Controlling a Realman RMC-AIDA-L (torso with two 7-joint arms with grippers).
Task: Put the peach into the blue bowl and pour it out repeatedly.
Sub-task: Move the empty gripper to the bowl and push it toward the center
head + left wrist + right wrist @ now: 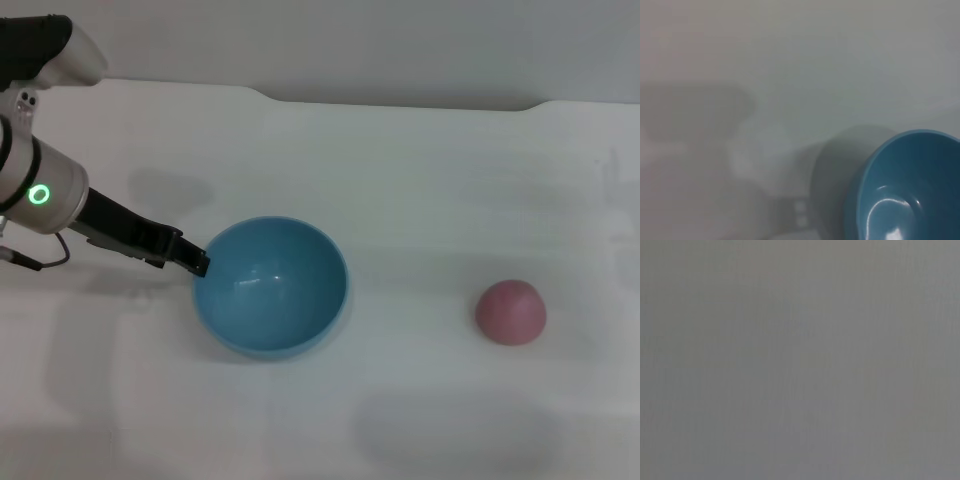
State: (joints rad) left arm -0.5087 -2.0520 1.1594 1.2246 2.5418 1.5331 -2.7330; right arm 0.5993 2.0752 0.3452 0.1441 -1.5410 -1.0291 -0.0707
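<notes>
The blue bowl (270, 287) stands empty on the white table (420, 180), left of the middle. It also shows in the left wrist view (912, 187). My left gripper (197, 262) reaches in from the left and its dark fingers are at the bowl's left rim. The pink peach (511, 312) lies on the table to the right, well apart from the bowl. My right gripper is out of view; the right wrist view shows only plain grey.
The table's far edge (400, 100) runs along the back against a grey wall. A thin cable (45, 262) hangs under my left arm.
</notes>
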